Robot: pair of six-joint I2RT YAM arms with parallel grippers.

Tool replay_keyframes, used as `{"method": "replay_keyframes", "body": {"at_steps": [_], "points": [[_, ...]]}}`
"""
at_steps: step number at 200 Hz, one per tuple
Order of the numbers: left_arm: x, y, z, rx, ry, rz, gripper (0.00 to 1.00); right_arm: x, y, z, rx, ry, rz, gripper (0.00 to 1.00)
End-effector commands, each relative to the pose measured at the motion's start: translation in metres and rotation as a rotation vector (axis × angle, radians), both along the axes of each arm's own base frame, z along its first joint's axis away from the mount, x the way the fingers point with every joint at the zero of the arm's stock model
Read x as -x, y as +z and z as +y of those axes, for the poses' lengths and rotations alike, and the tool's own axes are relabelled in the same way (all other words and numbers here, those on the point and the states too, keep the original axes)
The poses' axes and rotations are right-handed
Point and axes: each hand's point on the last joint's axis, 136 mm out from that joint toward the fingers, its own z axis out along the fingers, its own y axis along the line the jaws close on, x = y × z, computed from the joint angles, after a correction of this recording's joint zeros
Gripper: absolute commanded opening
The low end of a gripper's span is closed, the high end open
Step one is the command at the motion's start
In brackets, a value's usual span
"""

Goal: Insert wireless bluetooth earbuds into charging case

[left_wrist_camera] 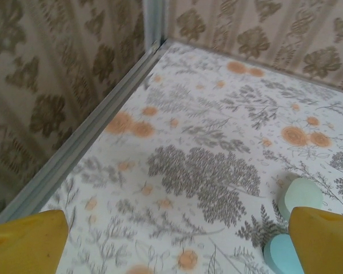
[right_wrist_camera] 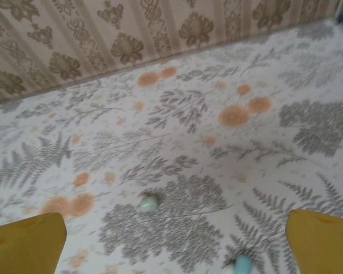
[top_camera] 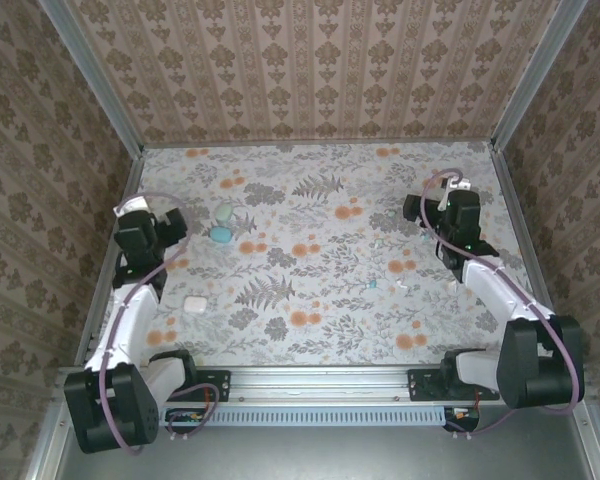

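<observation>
Left hand [left_wrist_camera: 177, 246] and right hand [right_wrist_camera: 172, 244] both gape empty; the earbuds [right_wrist_camera: 148, 202], lying on the counter [top_camera: 310, 335] well apart from the teal case [top_camera: 221, 235], look featherlight and slick, best pinched across their stubby bodies.

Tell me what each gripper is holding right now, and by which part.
Nothing is held. The left gripper and the right gripper both stand open and empty, and the earbuds lie loose on the table.
</observation>
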Motion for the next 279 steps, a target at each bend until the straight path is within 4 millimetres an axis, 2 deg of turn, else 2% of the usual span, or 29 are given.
{"method": "replay_keyframes", "body": {"at_steps": [1, 12, 31, 59, 94, 126, 160, 190, 236, 279], "points": [[0.043, -0.037, 0.007, 0.187, 0.152, 0.193, 1.0, 0.025, -0.022, 0.036, -0.215, 0.13, 0.209, 1.0], [0.052, -0.044, 0.005, 0.25, 0.163, 0.22, 1.0, 0.028, -0.018, 0.056, -0.285, 0.23, 0.219, 1.0], [0.084, -0.051, 0.021, 0.282, 0.295, 0.307, 1.0, 0.034, -0.013, 0.08, -0.398, 0.332, 0.252, 1.0], [0.12, -0.058, 0.026, 0.36, 0.413, 0.392, 1.0, 0.044, -0.012, 0.095, -0.492, 0.377, 0.309, 1.0], [0.149, -0.067, 0.024, 0.376, 0.482, 0.473, 1.0, 0.054, -0.007, 0.11, -0.514, 0.405, 0.326, 1.0], [0.153, -0.089, 0.008, 0.447, 0.44, 0.53, 0.99, 0.057, 0.004, 0.126, -0.501, 0.45, 0.331, 1.0], [0.117, -0.104, -0.035, 0.586, 0.171, 0.511, 0.89, 0.059, 0.01, 0.147, -0.482, 0.504, 0.345, 1.0], [0.109, -0.122, -0.051, 0.579, 0.107, 0.583, 0.85, 0.06, 0.009, 0.166, -0.466, 0.534, 0.366, 1.0], [0.109, -0.141, -0.055, 0.529, 0.064, 0.659, 0.79, 0.064, 0.002, 0.187, -0.461, 0.563, 0.401, 1.0], [0.105, -0.153, -0.067, 0.498, -0.018, 0.712, 0.74, 0.064, -0.003, 0.189, -0.45, 0.557, 0.423, 1.0]]}}
